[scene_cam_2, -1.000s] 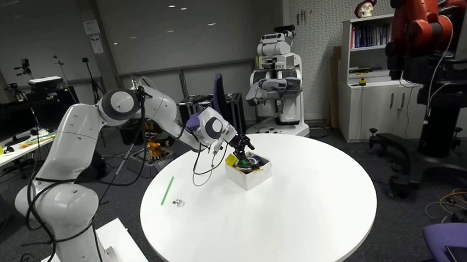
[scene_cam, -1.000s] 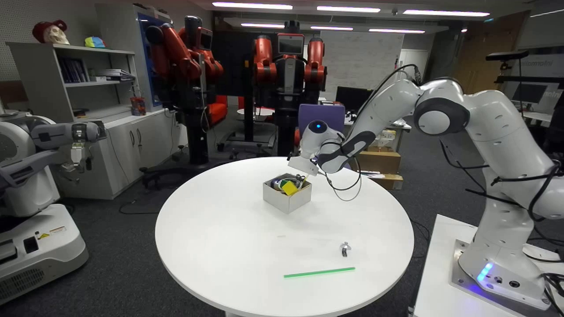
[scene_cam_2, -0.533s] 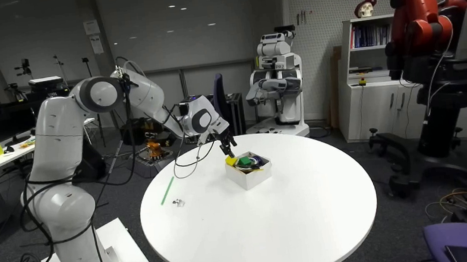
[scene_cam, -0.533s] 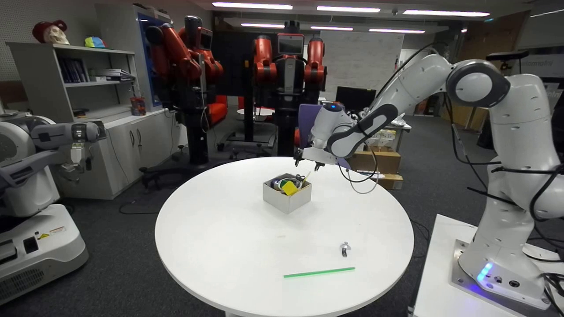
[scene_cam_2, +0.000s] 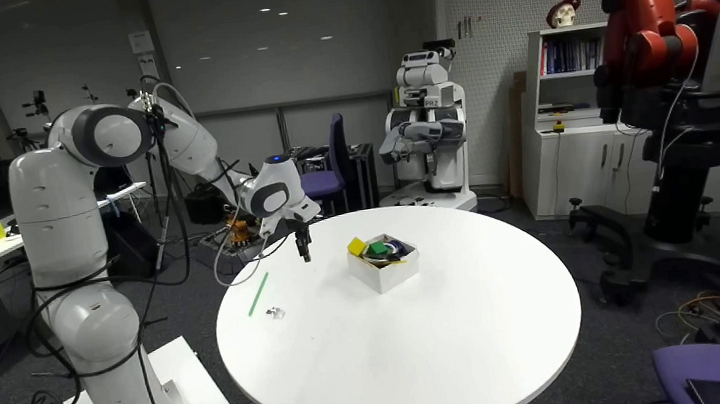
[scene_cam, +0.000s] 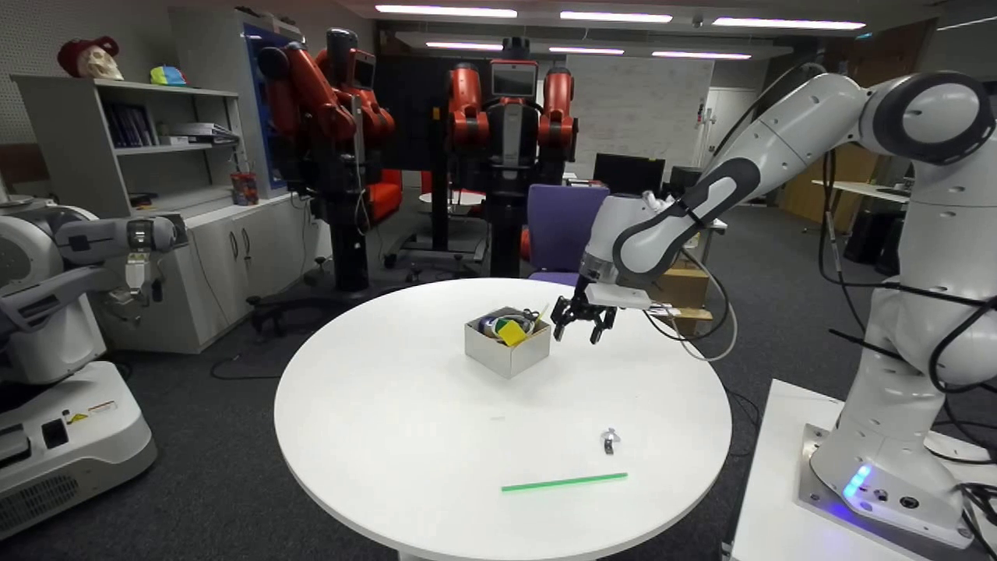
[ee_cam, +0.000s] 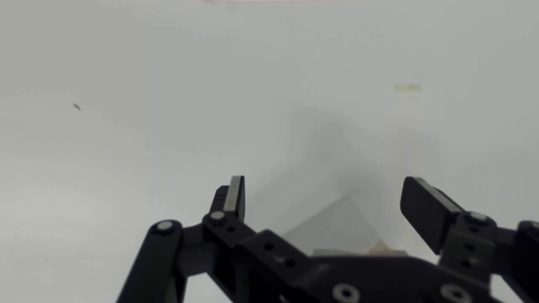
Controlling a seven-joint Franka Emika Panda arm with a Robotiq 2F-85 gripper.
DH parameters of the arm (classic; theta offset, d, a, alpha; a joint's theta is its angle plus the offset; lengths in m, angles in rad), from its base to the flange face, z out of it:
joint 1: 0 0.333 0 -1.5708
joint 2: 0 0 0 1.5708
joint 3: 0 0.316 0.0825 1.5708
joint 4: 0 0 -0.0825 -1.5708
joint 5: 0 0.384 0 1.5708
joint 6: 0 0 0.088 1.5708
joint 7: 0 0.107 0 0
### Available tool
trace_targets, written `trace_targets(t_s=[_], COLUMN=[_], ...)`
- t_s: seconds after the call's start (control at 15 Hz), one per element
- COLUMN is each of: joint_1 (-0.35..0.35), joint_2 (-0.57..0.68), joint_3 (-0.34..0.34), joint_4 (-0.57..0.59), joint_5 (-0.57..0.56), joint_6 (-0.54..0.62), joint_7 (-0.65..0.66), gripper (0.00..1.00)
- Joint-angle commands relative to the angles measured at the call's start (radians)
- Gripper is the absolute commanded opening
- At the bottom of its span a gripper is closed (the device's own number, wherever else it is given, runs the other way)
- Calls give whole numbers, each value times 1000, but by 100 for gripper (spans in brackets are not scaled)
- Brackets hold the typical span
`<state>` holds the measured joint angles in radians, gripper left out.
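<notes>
One gripper hung spread nr the box (packed w/ odds & ends) on the white table in an ext. view. In an ext. view, a yellow block poked over the box's rim. Wrist view: jaws stood wide above the table.

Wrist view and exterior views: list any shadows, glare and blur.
Wrist view: soft grey shadows on the table, box soft-edged, fingers crisper; in an exterior view, ceiling lights glare nearly white; in an exterior view, bright spots dot the grey wall.
</notes>
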<state>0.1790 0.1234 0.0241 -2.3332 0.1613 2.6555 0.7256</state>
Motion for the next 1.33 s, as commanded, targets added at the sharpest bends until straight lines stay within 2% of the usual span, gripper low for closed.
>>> trace_targets(t_s=[0.0,0.27,0.67,1.27], joint_1=[-34,-25,-11,65], joint_2=[-74,-31,87,249], joint_3=[77,87,94,84], joint_4=[-130,-169,-170,-180], joint_5=[207,258,230,152], joint_6=[-76,-79,-24,241], joint_7=[-232,-276,-271,-234], gripper=[100,100,100,100])
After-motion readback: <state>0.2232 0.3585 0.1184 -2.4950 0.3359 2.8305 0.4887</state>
